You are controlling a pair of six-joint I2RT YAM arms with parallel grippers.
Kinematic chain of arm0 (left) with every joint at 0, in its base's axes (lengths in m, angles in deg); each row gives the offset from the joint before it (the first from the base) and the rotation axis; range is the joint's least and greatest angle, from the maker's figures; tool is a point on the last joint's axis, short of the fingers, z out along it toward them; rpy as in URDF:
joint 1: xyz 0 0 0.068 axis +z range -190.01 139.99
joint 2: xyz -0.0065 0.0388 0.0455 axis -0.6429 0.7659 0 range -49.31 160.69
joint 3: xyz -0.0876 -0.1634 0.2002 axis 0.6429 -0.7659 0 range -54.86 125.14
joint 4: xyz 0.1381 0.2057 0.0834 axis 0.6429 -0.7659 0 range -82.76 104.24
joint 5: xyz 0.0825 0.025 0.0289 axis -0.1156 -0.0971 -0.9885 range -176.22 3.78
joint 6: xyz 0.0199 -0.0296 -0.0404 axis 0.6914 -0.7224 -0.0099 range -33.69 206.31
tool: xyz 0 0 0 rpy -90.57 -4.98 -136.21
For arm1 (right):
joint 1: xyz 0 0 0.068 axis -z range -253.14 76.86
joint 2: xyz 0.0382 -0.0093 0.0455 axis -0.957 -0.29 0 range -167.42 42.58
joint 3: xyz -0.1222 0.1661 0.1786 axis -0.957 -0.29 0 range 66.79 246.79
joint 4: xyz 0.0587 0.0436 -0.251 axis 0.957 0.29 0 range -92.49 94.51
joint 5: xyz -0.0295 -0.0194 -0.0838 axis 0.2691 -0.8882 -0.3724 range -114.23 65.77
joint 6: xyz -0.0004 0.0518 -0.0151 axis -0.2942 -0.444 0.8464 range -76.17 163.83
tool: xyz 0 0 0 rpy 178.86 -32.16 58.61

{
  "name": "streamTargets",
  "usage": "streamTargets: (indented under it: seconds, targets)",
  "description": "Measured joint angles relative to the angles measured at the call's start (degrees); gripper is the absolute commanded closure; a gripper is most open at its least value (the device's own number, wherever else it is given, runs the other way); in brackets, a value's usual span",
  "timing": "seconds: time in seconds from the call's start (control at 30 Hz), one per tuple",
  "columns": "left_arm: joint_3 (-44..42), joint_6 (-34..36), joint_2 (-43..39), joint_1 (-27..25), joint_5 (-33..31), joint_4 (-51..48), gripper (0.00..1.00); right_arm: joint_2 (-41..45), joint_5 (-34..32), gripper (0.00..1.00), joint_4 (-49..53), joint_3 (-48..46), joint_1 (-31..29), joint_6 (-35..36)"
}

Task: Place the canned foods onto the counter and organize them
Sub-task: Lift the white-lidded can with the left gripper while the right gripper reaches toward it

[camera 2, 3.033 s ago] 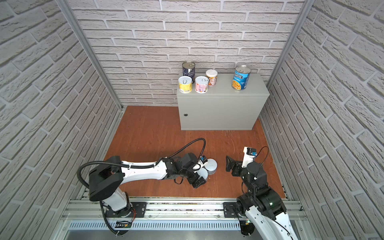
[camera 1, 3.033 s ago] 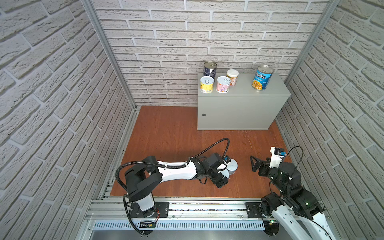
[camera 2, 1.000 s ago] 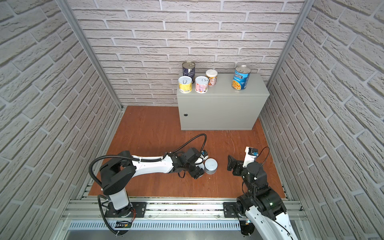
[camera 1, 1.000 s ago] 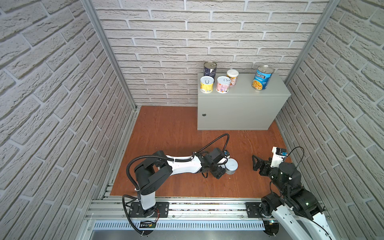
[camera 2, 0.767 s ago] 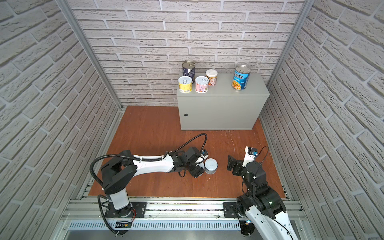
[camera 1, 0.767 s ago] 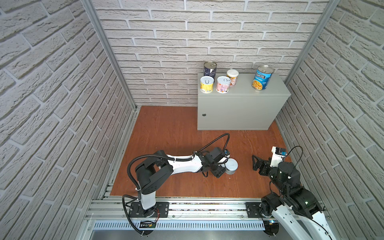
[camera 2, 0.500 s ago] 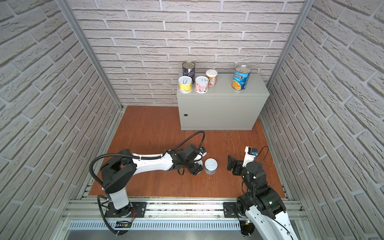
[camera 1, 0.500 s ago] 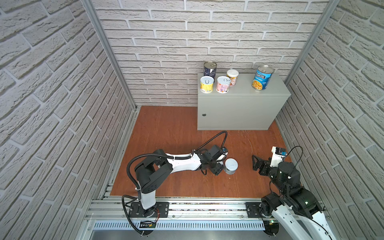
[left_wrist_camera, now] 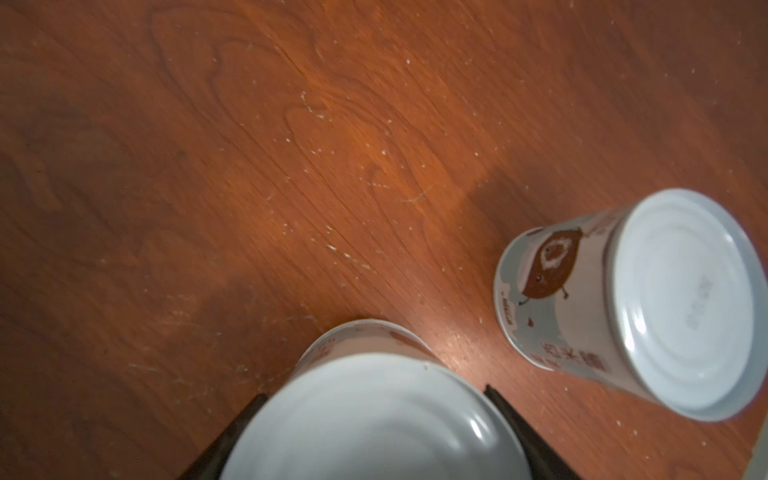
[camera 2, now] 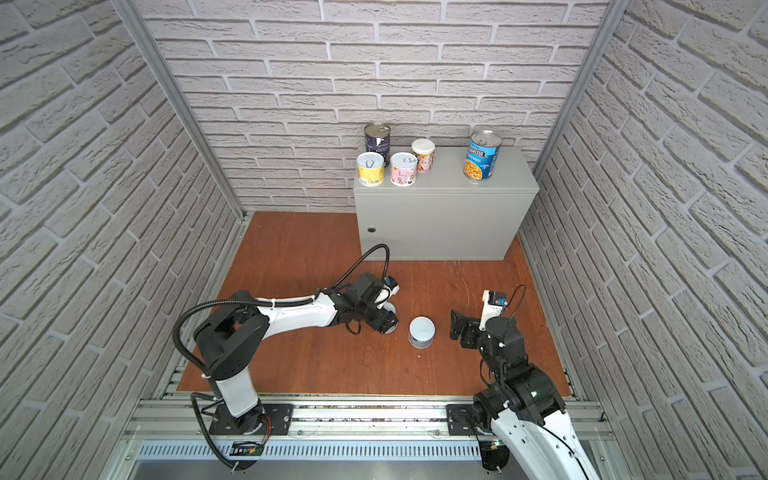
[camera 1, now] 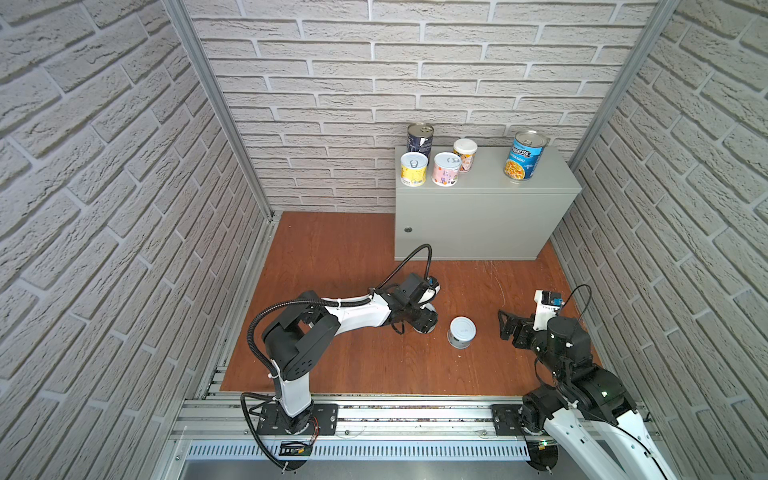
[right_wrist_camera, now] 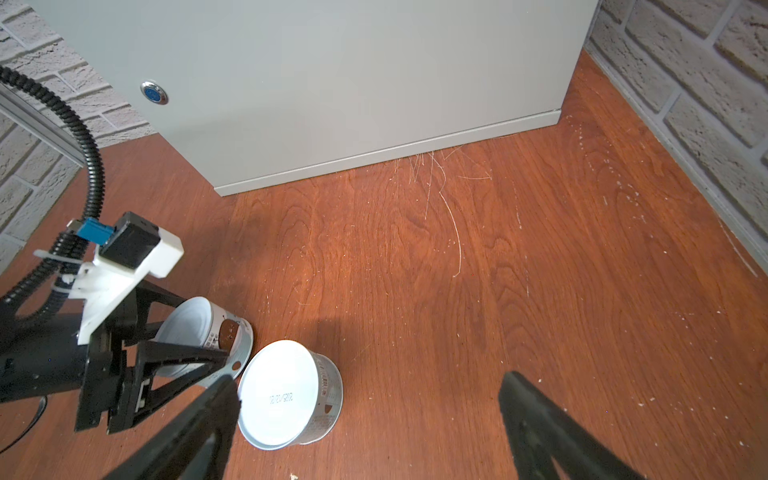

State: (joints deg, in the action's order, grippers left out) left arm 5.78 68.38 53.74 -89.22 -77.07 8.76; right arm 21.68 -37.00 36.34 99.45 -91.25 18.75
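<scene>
**Seven cans: five on the counter, two at floor level**

**Floor** [camera 1: 332, 266]: reddish-brown wood. Brick-pattern walls [camera 1: 104, 166] close it on three sides and a metal rail [camera 1: 395, 415] runs along the near edge. The widest bare stretch lies to the left of the counter and in front of it.

**Counter** [camera 1: 478, 224]: grey box with its back against the rear wall and its right side near the right wall. It has a round lock [camera 1: 408, 229] on the front. The top has open room between the peach can and the Progresso can.

**Left gripper** [right_wrist_camera: 203, 328]: low over mid-floor, its jaws closed onto the held can with one finger at each side.

**Right gripper** [right_wrist_camera: 365, 390]: spread wide with nothing in it. In both top views it is near the free can but apart from it.

**Tall cans:**
- Progresso can [camera 1: 524, 154]: upright, right of centre on the counter top.
- Navy can [camera 1: 420, 139]: upright at the rear left corner of the counter top.

**Short cans:**
- Yellow can [camera 1: 414, 168] and pink can [camera 1: 446, 168]: side by side at the front left edge of the counter.
- Peach can [camera 1: 464, 154]: just behind the pink can.
- Free can [camera 1: 461, 331]: upright on the floor between the two grippers, plain end up. Its pale label shows a brown figure.
- Held can [left_wrist_camera: 374, 419]: just beside the free can and mostly hidden under the gripper in both top views. The left wrist view shows it blurred and cut off by the frame. The right wrist view shows it tilted. Whether it touches the floor cannot be told.

All cans are sealed, so their contents cannot be seen.
</scene>
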Motion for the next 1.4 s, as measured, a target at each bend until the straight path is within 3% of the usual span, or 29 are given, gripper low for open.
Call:
streamTargets:
  seconds: [0.23, 0.83, 1.4]
  targets:
    - [0.0, -2.1, -0.1, 2.7, 2.1, 0.3, 0.5, -5.2, 3.1, 0.02, -2.1, 0.0, 0.0, 0.9]
    - [-5.4, -10.4, -7.3, 11.3, 5.6, 0.6, 0.51, -19.9, 19.0, 0.01, -14.0, 1.6, -1.0, 3.2]
    - [-6.3, -12.3, -14.5, 17.1, 9.0, -1.7, 0.52, -31.3, 16.0, 0.01, -24.7, 4.4, -18.8, 7.6]
